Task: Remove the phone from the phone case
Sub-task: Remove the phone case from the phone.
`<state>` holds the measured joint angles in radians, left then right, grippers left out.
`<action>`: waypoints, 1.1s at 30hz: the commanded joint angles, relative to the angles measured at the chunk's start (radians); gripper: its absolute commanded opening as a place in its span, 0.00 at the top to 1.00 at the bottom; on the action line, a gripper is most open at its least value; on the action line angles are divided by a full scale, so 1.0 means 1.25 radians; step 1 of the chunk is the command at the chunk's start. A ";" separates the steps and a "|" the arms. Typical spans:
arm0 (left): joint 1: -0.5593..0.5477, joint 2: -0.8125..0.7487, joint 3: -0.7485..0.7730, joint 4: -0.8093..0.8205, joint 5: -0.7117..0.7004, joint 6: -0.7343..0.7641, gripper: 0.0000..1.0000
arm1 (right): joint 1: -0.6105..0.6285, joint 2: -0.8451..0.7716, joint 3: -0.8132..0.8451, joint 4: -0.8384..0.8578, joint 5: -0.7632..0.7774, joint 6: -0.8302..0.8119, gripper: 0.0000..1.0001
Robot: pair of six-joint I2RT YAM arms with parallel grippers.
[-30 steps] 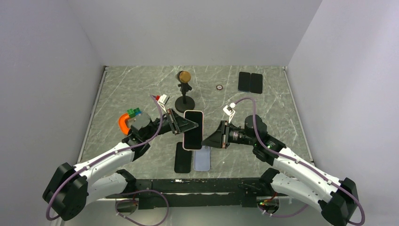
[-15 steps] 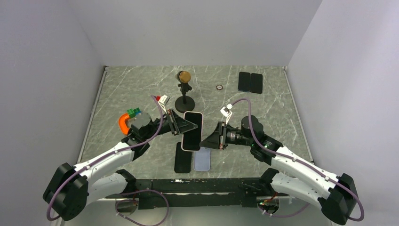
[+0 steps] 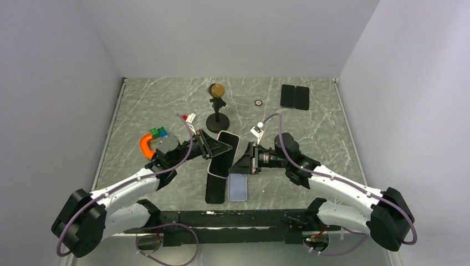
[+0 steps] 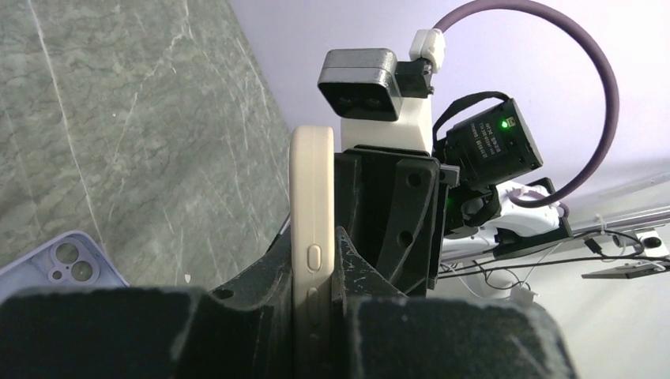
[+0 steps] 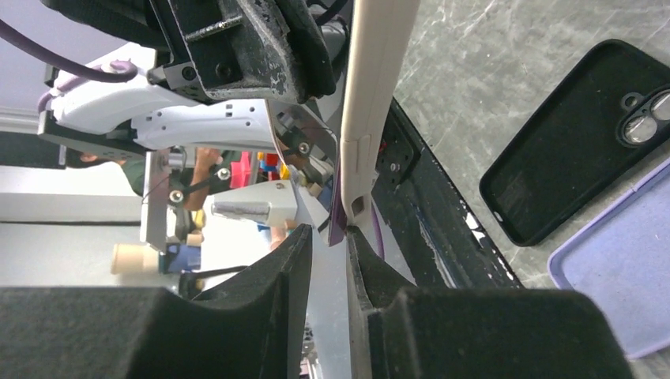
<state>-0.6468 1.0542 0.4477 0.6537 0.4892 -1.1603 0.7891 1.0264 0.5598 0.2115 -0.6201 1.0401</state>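
The left gripper (image 3: 221, 147) is pinching the phone (image 3: 224, 163), which sits in its case (image 4: 310, 197) at frame centre. Within the last 1 second the right gripper (image 3: 235, 164) has closed in on the case edge and the phone has tilted. The right jaws stand narrowly apart; whether they grip cannot be told. Peeling appears imminent.

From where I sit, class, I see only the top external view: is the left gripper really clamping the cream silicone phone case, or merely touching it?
Observer: Clamping. The left wrist view shows the left gripper holding the cream silicone phone case edge-on between its fingers, side buttons facing the camera.
Operator: And the right gripper?
Observer: The right wrist view shows its narrowly parted fingertips right at the case's rim; whether they pinch it, I cannot tell.
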 commanded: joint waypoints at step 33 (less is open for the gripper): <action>-0.161 -0.055 0.024 -0.002 -0.155 0.037 1.00 | -0.009 0.108 -0.050 0.813 0.072 0.404 0.68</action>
<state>-0.6994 0.9596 0.4274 0.6842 0.2195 -1.0981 0.7261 1.1484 0.4133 0.8188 -0.6304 1.4220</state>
